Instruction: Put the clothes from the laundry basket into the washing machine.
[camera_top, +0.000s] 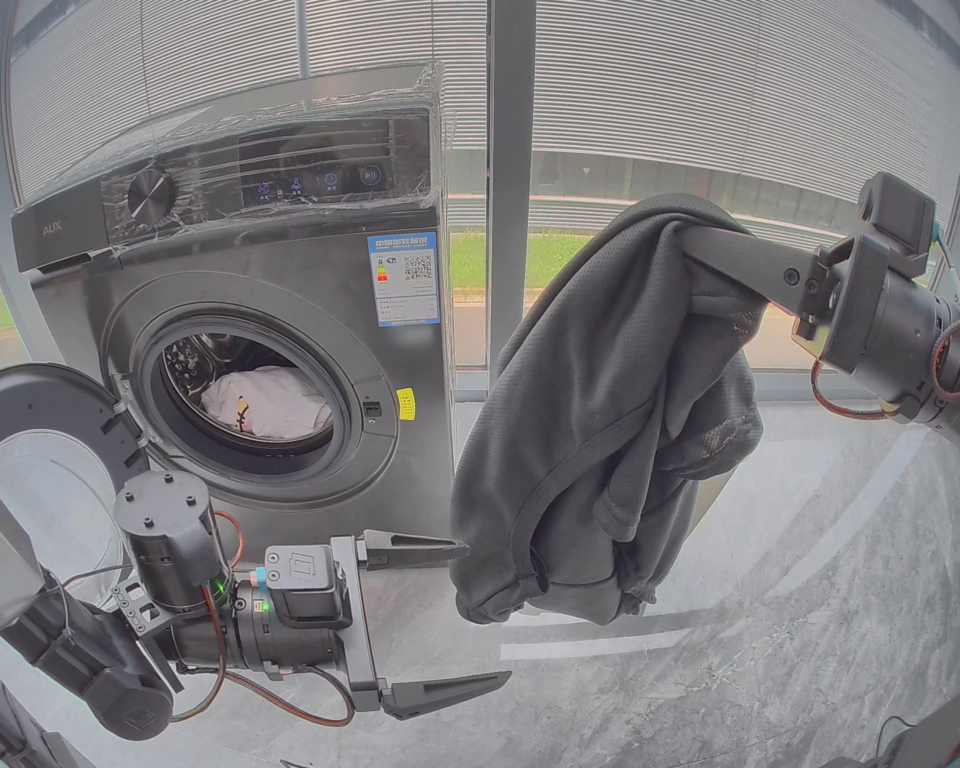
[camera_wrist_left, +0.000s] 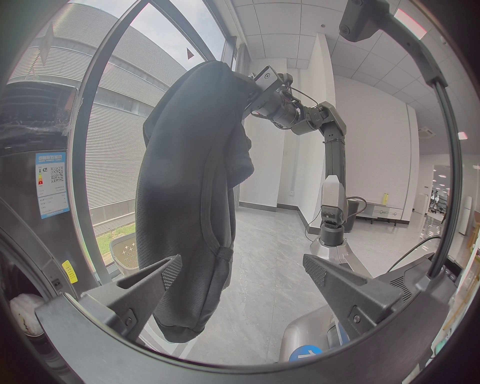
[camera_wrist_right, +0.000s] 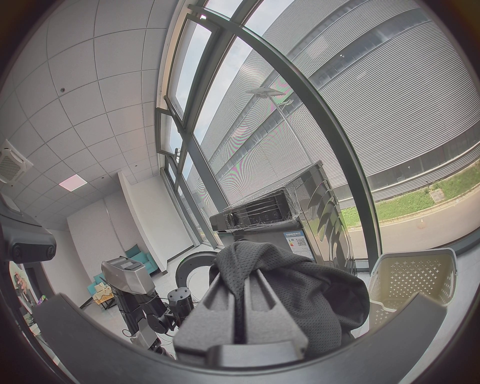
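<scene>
Above the marble floor (camera_top: 800, 600), raised right tool (camera_wrist_right: 244, 282) clamps a dark garment (camera_top: 600, 420); low left tool (camera_top: 487, 613) gapes.

washing machine (camera_top: 250, 300): door (camera_top: 50, 470) swung open, white cloth (camera_top: 268, 400) inside the drum
right gripper (camera_top: 700, 238): raised, clamped on dark grey garment (camera_top: 600, 420) hanging beside the machine
left gripper (camera_top: 487, 613): low before the machine, fingers apart

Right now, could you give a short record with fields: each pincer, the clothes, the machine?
right pincer: shut on dark grey garment, which hangs in the air right of the washing machine
left pincer: open, empty, low before the machine
drum: white garment inside
door: open, at the robot's left
laundry basket: on the floor by the window
</scene>
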